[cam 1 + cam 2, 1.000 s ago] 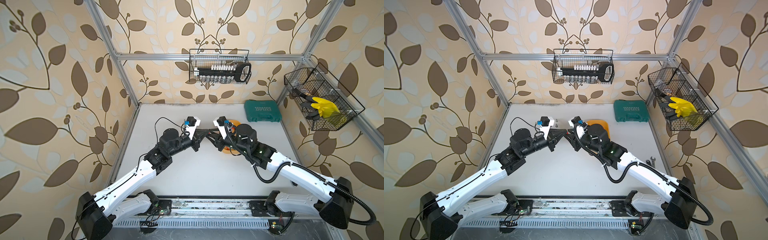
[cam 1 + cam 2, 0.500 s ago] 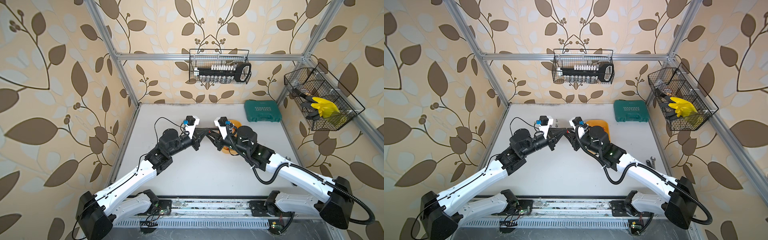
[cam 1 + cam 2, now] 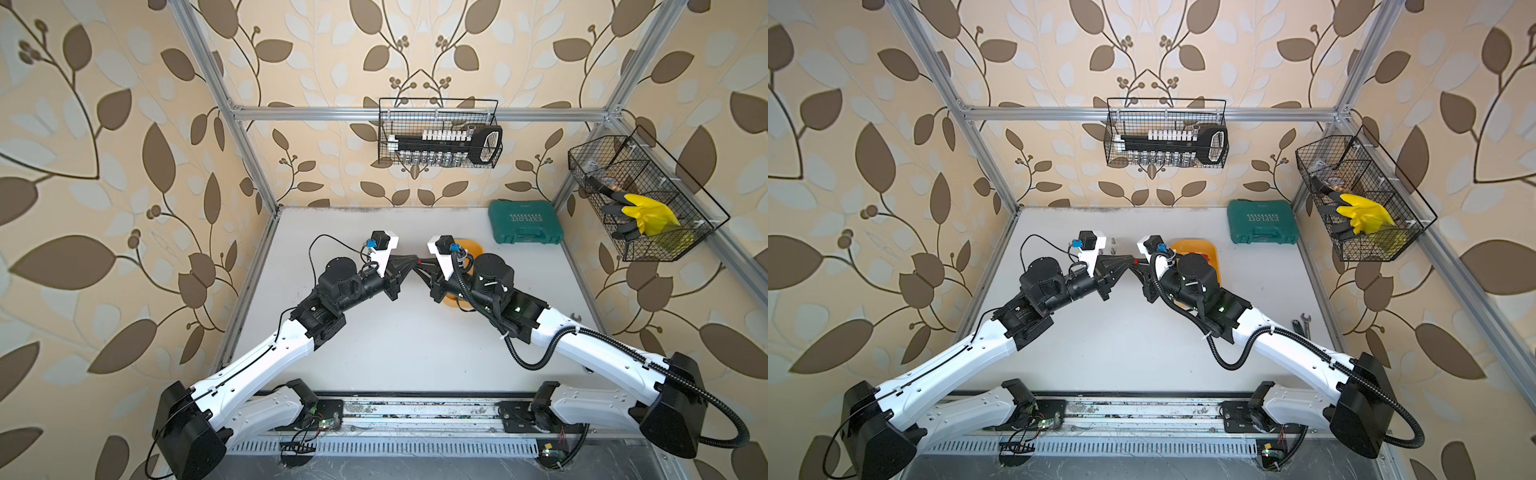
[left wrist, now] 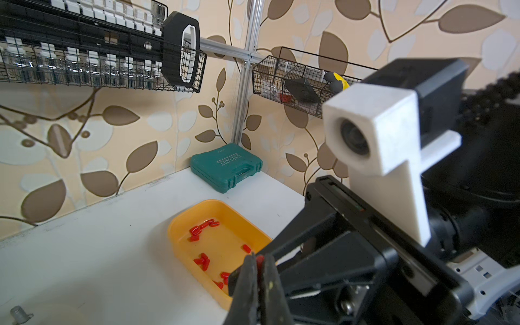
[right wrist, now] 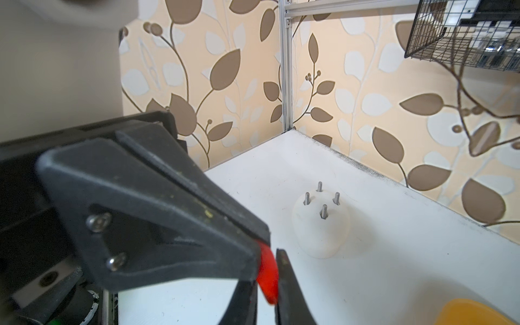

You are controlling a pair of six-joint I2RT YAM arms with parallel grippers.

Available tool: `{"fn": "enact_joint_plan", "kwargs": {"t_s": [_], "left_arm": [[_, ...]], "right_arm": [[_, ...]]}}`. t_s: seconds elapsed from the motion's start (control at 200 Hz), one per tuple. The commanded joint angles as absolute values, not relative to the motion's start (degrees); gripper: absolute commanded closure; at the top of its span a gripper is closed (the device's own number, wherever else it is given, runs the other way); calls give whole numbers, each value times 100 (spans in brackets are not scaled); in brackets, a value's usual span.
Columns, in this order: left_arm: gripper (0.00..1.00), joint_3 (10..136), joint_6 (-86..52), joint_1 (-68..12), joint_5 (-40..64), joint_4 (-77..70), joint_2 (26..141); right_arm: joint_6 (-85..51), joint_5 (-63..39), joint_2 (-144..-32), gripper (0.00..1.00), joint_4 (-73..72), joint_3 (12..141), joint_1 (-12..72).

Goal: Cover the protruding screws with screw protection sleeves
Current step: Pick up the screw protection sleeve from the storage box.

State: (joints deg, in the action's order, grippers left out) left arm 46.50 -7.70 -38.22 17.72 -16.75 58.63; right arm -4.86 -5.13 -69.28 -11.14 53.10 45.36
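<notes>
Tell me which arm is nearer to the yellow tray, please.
Right. The right arm hangs over the tray and hides part of it. The left arm is beside the tray; left pincer and right pincer meet on one red sleeve next to it.

The green case (image 4: 226, 168) reads "EXPLOIT", upside down.

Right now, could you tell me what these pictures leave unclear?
Whether the right gripper grips the red sleeve: right wrist view, left gripper hides one finger.
Sleeve count in yellow-orange tray: left wrist view, grippers cover a corner.
Protruding screws: in a top view only two show beside the left wrist camera.
</notes>
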Motion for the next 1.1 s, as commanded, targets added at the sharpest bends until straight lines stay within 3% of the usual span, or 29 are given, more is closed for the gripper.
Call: {"fn": "enact_joint_plan", "kwargs": {"t_s": [0.0,0.045,0.1,0.32,0.415,0.57,1.095], "left_arm": [[100,4559,-845,-3890,2118,-1713,5757],[100,4561,-844,-3892,2119,-1713,5748],[100,4560,-851,-3886,2132,-1713,5739],[100,4535,-871,-3885,2160,-1722,5739],[100,4524,-895,-3886,2220,-1735,5748],[100,4510,-899,-3886,2249,-1745,5757],[100,4607,-919,-3886,2460,-1588,5816]], "right_arm": [[-433,-85,-6803,82,-1326,5306,4442],[-445,-22,-6811,72,-1285,5338,4439],[-475,58,-6807,67,-1290,5327,4445],[-380,-52,-6829,78,-1349,5358,4446],[-358,-6,-6794,67,-1425,5334,4456],[-216,32,-6776,59,-1326,5396,4456],[158,-130,-6688,84,-1380,5372,4453]]}}
